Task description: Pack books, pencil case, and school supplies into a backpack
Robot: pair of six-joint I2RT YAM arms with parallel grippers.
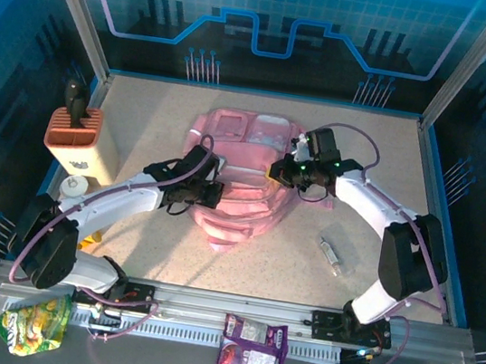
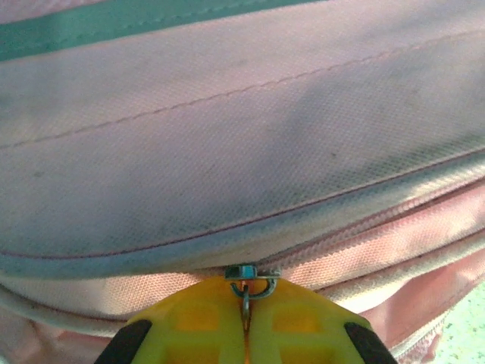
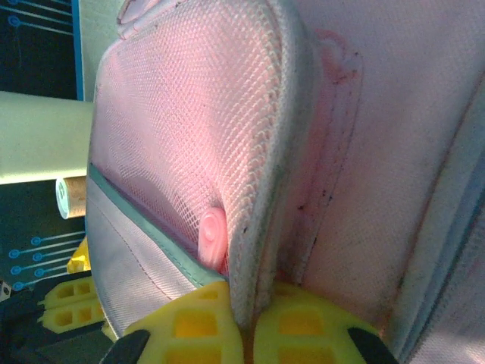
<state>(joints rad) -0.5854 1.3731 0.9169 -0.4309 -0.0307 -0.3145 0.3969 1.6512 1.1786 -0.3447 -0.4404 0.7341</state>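
Note:
The pink backpack (image 1: 242, 177) lies flat in the middle of the table. My left gripper (image 1: 210, 194) is at its left side, and in the left wrist view it (image 2: 246, 307) is shut on the metal zipper pull (image 2: 245, 297), which hangs from the slider (image 2: 250, 271). My right gripper (image 1: 279, 171) is at the bag's right side, and in the right wrist view it (image 3: 248, 315) is shut on a padded mesh edge (image 3: 261, 227) of the backpack. A small clear-and-silver tube (image 1: 331, 255) lies on the table to the right. The books and pencil case are out of view.
An orange-and-cream block holder (image 1: 74, 138) stands at the left with a white bottle (image 1: 75, 188) in front of it. A purple snack packet (image 1: 253, 348) and a green snack bag (image 1: 34, 323) lie on the near rail. Raised walls border the table.

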